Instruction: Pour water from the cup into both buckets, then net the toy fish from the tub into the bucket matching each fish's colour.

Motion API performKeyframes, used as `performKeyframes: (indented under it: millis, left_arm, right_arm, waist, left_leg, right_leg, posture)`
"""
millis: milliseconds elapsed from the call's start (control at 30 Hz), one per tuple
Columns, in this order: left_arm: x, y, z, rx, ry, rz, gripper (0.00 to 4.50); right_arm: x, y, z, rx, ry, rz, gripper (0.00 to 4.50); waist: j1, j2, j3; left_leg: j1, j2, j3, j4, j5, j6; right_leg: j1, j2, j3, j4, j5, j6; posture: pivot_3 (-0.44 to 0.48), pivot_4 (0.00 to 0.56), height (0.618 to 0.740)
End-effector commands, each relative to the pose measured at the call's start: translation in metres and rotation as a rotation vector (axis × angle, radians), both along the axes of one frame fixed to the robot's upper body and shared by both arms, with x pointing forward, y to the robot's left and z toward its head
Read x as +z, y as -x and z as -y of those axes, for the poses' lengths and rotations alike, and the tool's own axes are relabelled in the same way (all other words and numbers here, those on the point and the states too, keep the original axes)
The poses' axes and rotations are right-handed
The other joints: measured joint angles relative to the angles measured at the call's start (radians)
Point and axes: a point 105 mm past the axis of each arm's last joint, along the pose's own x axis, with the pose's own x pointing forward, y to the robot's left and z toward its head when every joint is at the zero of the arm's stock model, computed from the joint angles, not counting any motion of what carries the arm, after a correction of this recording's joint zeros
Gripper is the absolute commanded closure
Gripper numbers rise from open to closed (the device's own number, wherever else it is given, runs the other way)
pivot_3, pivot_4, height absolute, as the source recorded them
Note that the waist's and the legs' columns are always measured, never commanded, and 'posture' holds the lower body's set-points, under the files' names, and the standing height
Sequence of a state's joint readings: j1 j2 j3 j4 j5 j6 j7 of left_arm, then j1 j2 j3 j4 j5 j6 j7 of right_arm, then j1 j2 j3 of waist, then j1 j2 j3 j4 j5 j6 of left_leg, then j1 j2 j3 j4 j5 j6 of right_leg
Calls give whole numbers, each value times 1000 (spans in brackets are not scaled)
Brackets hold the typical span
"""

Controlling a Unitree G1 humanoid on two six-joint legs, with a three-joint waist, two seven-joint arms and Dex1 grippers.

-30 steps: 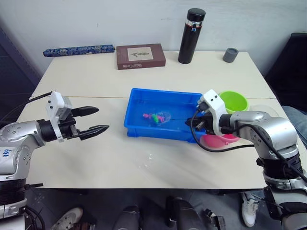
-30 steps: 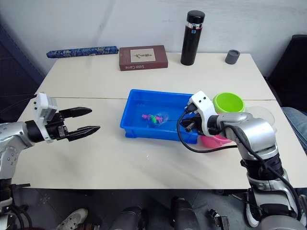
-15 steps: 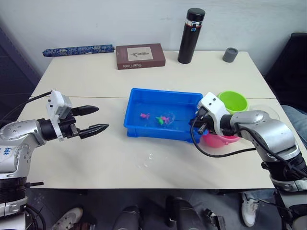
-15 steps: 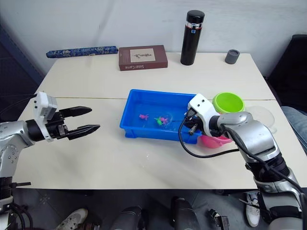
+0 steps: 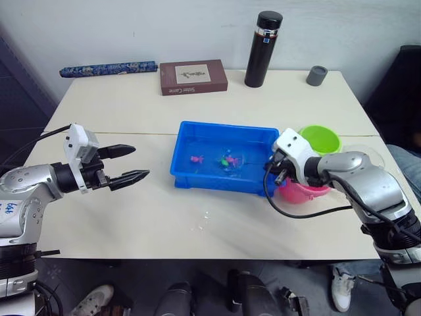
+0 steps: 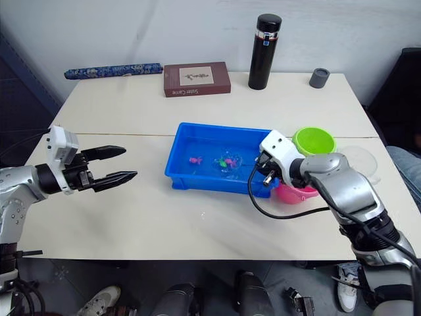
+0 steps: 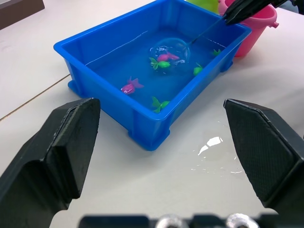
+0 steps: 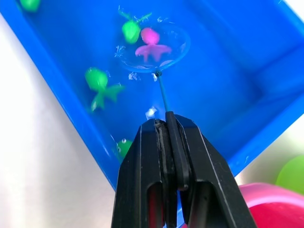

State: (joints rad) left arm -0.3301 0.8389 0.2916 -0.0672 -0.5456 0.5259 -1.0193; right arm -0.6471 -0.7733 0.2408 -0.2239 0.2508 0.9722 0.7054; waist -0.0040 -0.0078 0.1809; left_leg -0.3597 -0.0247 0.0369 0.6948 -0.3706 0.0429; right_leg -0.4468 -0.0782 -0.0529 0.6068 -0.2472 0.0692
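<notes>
We see the blue tub (image 5: 197, 172) holding water at mid-tabletop. The net (image 8: 153, 48) sits dipped in it, a pink fish (image 8: 152, 47) and a green fish (image 8: 130, 30) inside the hoop. Other green fish (image 8: 99, 85) and a pink one (image 7: 129, 86) lie loose. At the tub's 3 o'clock stand the pink bucket (image 5: 304, 192) and, behind it, the green bucket (image 5: 320, 139); the clear cup (image 6: 358, 161) is just beyond them.

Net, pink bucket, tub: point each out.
net (image 8: 153, 50), right wrist view, on the mesh inside the hoop.
pink bucket (image 7: 251, 33), left wrist view, on its outer wall.
tub (image 5: 204, 179), left eye view, on its near wall.
</notes>
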Motion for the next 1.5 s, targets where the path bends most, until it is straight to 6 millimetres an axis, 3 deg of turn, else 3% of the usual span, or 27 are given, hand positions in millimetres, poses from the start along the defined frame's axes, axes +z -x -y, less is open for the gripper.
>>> performKeyframes:
  millis: [33, 867, 1500]
  left_arm:
    - [9, 0, 2, -14, -14, 41, 17]
    - [9, -4, 5, -23, -8, 47, 17]
    - [11, -5, 10, -55, -8, 49, 17]
  right_arm:
    - [9, -3, 3, 4, 16, 55, 4500]
    - [31, -11, 19, -87, -25, 126, 4500]
    - [48, -3, 9, -72, -216, 75, 4500]
  waist:
    - [0, 0, 0]
    - [0, 0, 0]
    - [1, 0, 0]
  left_leg:
    - [0, 0, 0, 0, 0, 0]
    - [0, 0, 0, 0, 0, 0]
    - [0, 0, 0, 0, 0, 0]
  right_leg:
    - [0, 0, 0, 0, 0, 0]
    - [0, 0, 0, 0, 0, 0]
    - [0, 0, 0, 0, 0, 0]
  posture:
    - [0, 150, 740]
    - [0, 150, 740]
    - [0, 150, 740]
